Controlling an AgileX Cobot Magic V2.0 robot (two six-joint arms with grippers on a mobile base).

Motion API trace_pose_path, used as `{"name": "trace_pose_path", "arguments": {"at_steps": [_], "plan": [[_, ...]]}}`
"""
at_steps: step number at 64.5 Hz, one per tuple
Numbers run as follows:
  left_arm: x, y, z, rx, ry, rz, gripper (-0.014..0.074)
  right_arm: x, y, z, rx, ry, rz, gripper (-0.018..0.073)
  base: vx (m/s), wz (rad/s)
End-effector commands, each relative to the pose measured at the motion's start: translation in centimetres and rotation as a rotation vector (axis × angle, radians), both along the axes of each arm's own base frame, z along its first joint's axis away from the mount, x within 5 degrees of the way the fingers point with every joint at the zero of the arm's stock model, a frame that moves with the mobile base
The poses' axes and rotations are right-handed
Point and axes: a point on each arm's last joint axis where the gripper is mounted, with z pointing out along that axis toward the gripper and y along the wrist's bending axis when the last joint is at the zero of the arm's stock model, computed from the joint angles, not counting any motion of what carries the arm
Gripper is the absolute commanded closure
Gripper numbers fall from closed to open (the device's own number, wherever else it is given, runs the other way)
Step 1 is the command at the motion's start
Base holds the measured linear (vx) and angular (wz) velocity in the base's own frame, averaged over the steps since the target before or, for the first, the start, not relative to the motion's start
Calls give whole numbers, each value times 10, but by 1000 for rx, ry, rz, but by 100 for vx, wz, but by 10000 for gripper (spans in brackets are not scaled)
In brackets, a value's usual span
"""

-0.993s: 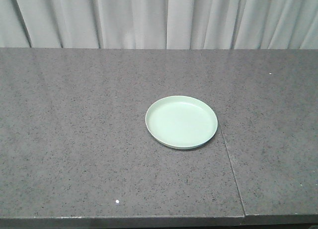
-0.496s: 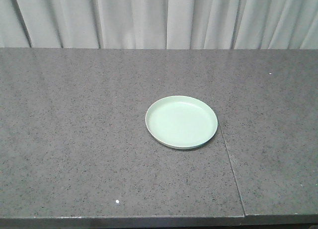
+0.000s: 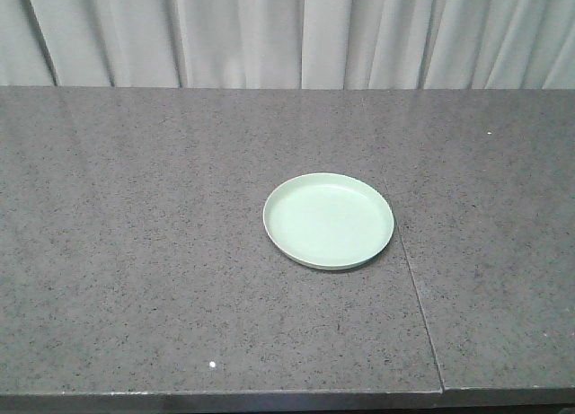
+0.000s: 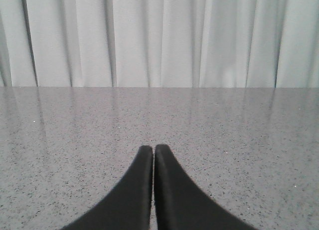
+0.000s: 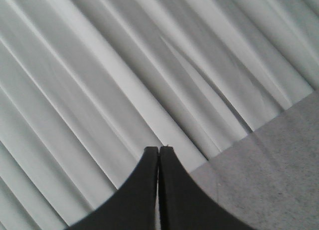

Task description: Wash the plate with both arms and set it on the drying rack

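One mint-green plate (image 3: 328, 221), flat on grey speckled countertop (image 3: 135, 252), right of centre, beside seam (image 3: 418, 297). Likely light, stiff, smooth plastic; take by raised rim (image 3: 389, 218). Left gripper (image 4: 153, 151) and right gripper (image 5: 158, 152): jaws pressed together, empty.

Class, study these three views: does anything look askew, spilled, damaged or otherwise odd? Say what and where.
Nothing stands out. The plate lies flat, empty and whole on the grey counter, just left of its seam. The left gripper and right gripper are shut on nothing. The curtain slants only in the right wrist view, from camera tilt.
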Motion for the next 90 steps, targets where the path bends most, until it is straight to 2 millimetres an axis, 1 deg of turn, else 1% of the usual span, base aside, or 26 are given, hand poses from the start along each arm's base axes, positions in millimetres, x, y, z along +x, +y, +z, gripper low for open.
{"name": "trace_pose_path", "arguments": {"at_steps": [1, 2, 6, 9, 12, 13, 15, 20, 23, 27, 29, 32, 38, 52, 56, 58, 65, 71, 78, 84, 90], "plan": [[-1, 0, 2, -8, -75, -3, 602, -4, 0, 42, -173, 36, -41, 547, 0, 0], [-1, 0, 2, -8, -75, -3, 602, -3, 0, 51, -194, 40, -48, 540, 0, 0], [-1, 0, 2, -8, -75, -3, 602, 0, 0, 69, -263, 72, -64, 491, 0, 0], [-1, 0, 2, -8, -75, -3, 602, 5, 0, 79, -313, 94, -72, 444, 0, 0], [-1, 0, 2, -8, -75, -3, 602, 11, 0, 87, -356, 108, -76, 371, 0, 0], [-1, 0, 2, -8, -75, -3, 602, 15, 0, 90, -365, 113, -76, 335, 0, 0], [-1, 0, 2, -8, -75, -3, 602, 19, 0, 94, -373, 112, -77, 284, 0, 0], [-1, 0, 2, -8, -75, -3, 602, 34, 0, 96, -379, 98, -81, 114, 0, 0], [-1, 0, 2, -8, -75, -3, 602, 42, 0, 96, -384, 95, -82, 41, 0, 0], [-1, 0, 2, -8, -75, -3, 602, 49, 0, 98, -382, 77, -84, -19, 0, 0], [-1, 0, 2, -8, -75, -3, 602, 53, 0, 99, -380, 79, -82, -32, 0, 0], [-1, 0, 2, -8, -75, -3, 602, 59, 0, 101, -381, 113, -76, -33, 0, 0], [-1, 0, 2, -8, -75, -3, 602, 72, 0, 111, -404, 189, -66, -28, 0, 0], [-1, 0, 2, -8, -75, -3, 602, 108, 2, 150, -536, 298, -42, -18, 0, 0], [-1, 0, 2, -8, -75, -3, 602, 122, 5, 158, -561, 340, 7, -18, 0, 0], [-1, 0, 2, -8, -75, -3, 602, 131, 7, 159, -570, 365, 38, -18, 0, 0], [-1, 0, 2, -8, -75, -3, 602, 160, 20, 166, -610, 405, 201, -18, 0, 0], [-1, 0, 2, -8, -75, -3, 602, 185, 34, 165, -590, 426, 383, -15, 0, 0], [-1, 0, 2, -8, -75, -3, 602, 215, 48, 157, -556, 447, 561, 4, 0, 0], [-1, 0, 2, -8, -75, -3, 602, 243, 54, 141, -528, 507, 651, 25, 0, 0], [-1, 0, 2, -8, -75, -3, 602, 266, 69, 126, -574, 558, 708, 40, 0, 0]]}}
